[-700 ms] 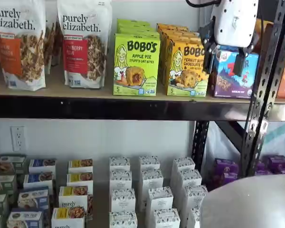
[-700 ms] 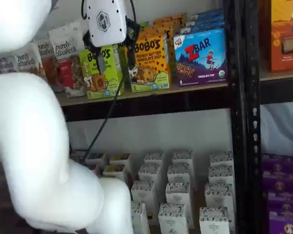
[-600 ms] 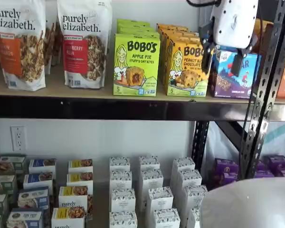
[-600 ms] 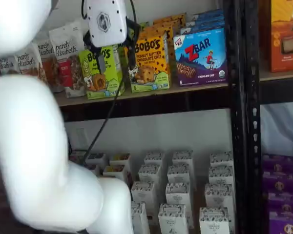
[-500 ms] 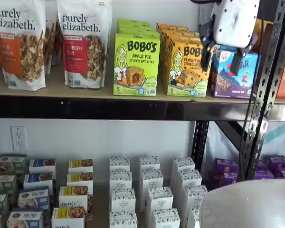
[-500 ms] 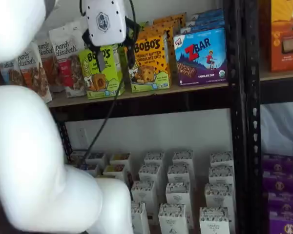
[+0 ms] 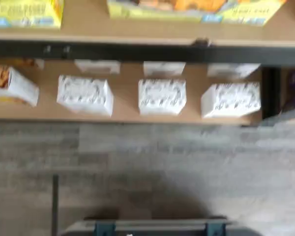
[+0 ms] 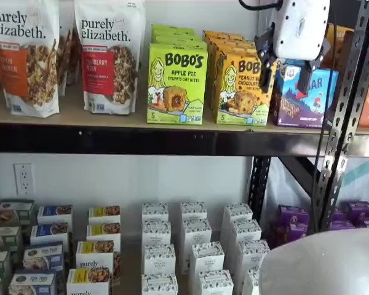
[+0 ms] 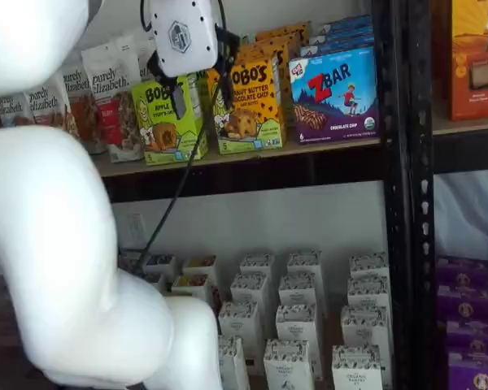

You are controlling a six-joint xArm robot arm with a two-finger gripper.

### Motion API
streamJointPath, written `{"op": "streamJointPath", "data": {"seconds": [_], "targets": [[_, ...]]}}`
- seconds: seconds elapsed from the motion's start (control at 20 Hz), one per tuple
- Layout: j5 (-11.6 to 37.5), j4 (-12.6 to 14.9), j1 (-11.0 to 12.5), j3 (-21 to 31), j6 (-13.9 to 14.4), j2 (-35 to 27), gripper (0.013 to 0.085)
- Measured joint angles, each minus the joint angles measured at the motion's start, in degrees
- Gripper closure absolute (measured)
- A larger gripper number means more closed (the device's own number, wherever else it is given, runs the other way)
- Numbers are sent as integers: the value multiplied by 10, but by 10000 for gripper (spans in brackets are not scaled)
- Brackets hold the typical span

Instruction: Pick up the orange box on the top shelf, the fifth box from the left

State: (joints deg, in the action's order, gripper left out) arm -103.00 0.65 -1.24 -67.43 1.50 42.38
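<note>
The orange box (image 8: 241, 88) stands upright at the front of the top shelf (image 8: 141, 123), the front carton of a row that runs back toward the wall, Bobo's lettering and the cartoon girl facing out. In both shelf views it sits between the lime-green Apple Pie box (image 8: 176, 83) on one side and the blue-purple ZBar box (image 9: 335, 95) on the other, just beside each. Nothing grips it; it rests on the tan board behind the black front rail.

And here is the gripper (image 8: 286, 69), white body up high, its two black fingers spread wide with a plain gap between them, holding nothing. In a shelf view the fingers hang in front of the orange box's edge and the ZBar carton; in a shelf view (image 9: 195, 80) they straddle the seam between the green box and the orange one. Whether the tips are touching any carton is hard to say from these angles. A black cable (image 9: 175, 199) trails down from the gripper past the shelf rail.

Further along the top shelf stand the granola bags (image 8: 109, 55). Below, rows of small white boxes (image 8: 194, 255) fill the lower level. The wrist view is blurred: shelf edge, white boxes (image 7: 162, 96), grey plank floor (image 7: 147, 162).
</note>
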Motion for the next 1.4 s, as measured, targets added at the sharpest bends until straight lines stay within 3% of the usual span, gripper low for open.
{"op": "streamJointPath", "data": {"seconds": [0.35, 0.75, 1.0, 1.4], "targets": [[77, 17, 11, -28, -9, -49, 130], [128, -21, 59, -110, -53, -139, 130], [122, -49, 87, -156, -80, -186, 130], [139, -43, 74, -160, -69, -203, 130]]}}
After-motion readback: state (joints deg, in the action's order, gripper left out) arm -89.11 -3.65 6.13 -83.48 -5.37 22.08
